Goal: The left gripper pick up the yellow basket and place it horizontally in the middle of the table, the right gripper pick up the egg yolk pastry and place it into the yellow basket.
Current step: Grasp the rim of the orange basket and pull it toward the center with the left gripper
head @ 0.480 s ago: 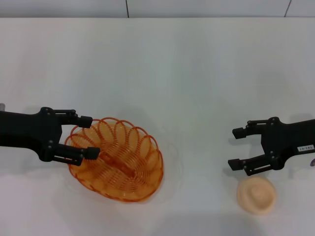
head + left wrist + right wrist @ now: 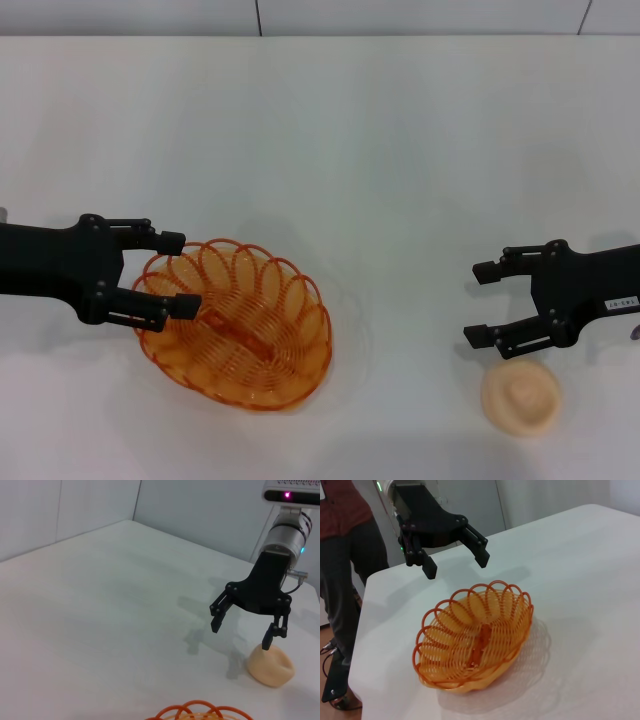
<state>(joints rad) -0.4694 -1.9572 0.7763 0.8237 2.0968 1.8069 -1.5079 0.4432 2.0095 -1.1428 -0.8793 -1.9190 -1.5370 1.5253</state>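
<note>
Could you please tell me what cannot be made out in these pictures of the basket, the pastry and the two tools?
- Yellow basket: in the left wrist view the picture's edge cuts off all but a few rim loops.
- Left tool: the head view cannot settle whether its fingers touch the basket rim.
- Egg yolk pastry: absent from the right wrist view.
- Right tool: its arm runs off the head view's edge.
- Person: head cut off in the right wrist view.

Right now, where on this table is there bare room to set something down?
Bare: the table behind both arms, and between the yellow basket and right gripper. Crowded: around the left gripper at the basket's rim, and the egg yolk pastry.
</note>
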